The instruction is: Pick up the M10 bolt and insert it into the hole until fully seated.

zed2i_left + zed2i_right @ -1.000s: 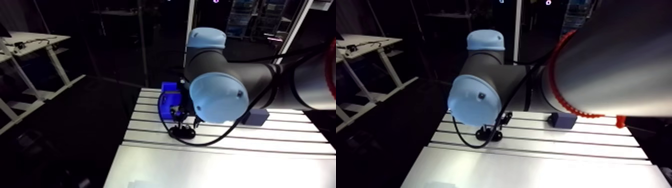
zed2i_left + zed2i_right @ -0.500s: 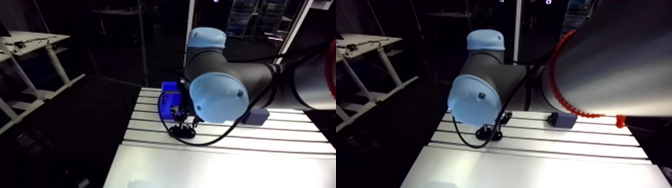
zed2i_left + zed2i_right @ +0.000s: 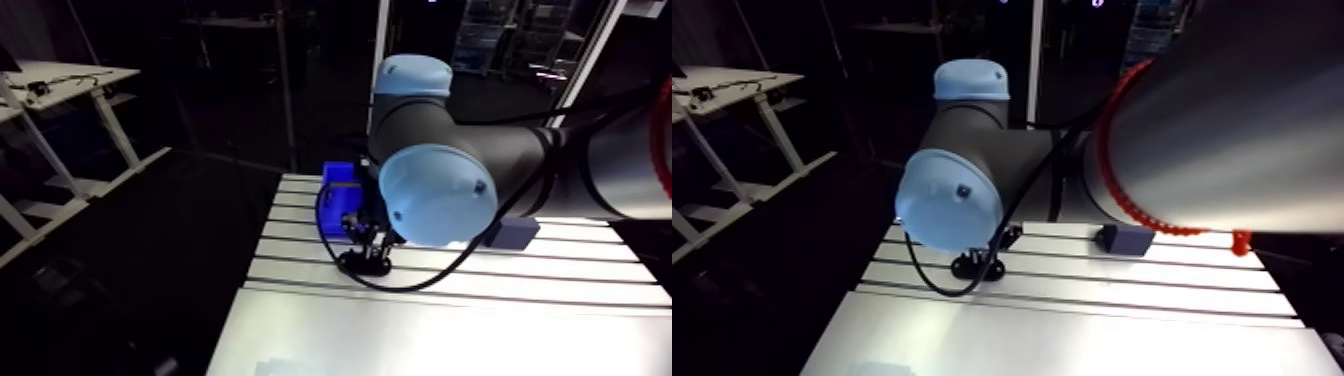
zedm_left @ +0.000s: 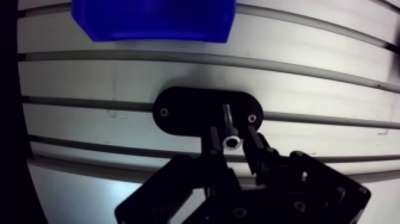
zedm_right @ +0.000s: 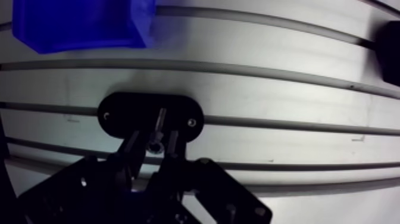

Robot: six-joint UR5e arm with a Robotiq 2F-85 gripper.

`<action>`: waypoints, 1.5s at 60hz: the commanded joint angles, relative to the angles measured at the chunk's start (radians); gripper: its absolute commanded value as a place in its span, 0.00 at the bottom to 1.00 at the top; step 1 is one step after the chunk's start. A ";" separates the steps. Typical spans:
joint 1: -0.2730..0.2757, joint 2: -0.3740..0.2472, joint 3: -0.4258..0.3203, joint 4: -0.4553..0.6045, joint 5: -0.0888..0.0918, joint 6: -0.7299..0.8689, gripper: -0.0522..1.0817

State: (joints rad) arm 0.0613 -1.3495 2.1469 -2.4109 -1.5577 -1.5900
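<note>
The gripper point(image 4: 232, 137) is clenched on the M10 bolt point(image 4: 228, 119), one finger on each side of its head. The bolt stands upright, and its tip meets the black oval plate point(image 4: 184, 110) near the middle. The plate lies flat on the slotted table point(image 4: 327, 77). A blue bin point(image 4: 152, 21) sits ahead of the gripper, on the far side of the plate. A dark block point(image 3: 512, 236) sits off to the right.
</note>
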 commanded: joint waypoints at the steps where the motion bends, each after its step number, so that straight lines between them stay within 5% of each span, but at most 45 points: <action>1: 0.000 0.002 0.000 0.000 0.000 0.000 0.68; 45: 0.000 -0.055 -0.040 0.035 0.006 -0.005 0.86; 76: -0.009 -0.162 -0.188 0.287 0.005 -0.070 0.98; 90: -0.063 -0.149 -0.311 0.503 -0.019 -0.069 0.99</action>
State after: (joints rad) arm 0.0470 -1.5018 1.9292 -2.0626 -1.5600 -1.6499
